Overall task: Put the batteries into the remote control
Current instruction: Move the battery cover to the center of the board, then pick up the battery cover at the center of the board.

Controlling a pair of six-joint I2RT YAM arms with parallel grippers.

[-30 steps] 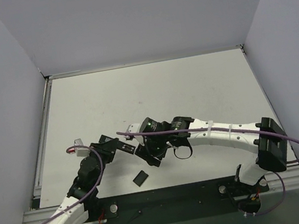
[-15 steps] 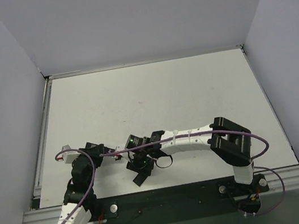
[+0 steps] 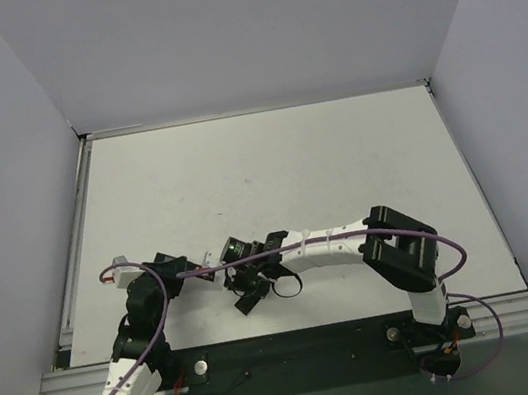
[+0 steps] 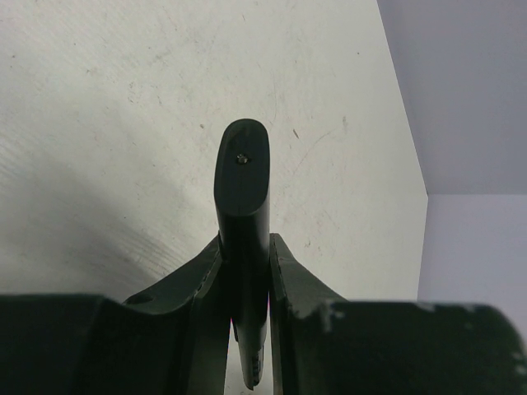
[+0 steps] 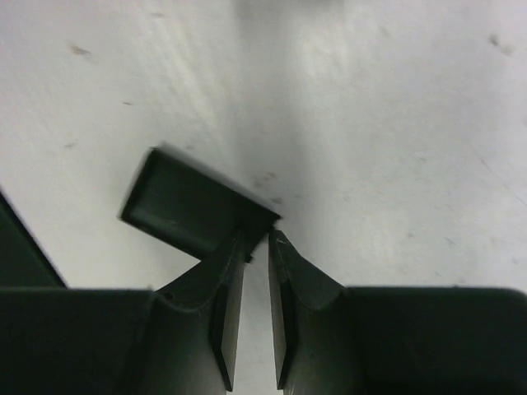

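The left arm (image 3: 132, 346) is leaning in from its base at the near-left edge and bending toward the middle, its wrist pointing right. The left pincer (image 4: 245, 243) is clamping the remote control (image 4: 241, 177) between both fingers. The right arm (image 3: 328, 246) is folding sharply at the elbow above its base and stretching leftward, low over the table (image 3: 269, 166), with its wrist tilting down. The right pincer (image 5: 257, 237) is showing only a thin slit between its fingers. Its tips are sitting at a corner of the black cover piece (image 5: 185, 206) — whether they are pinching it is unclear.
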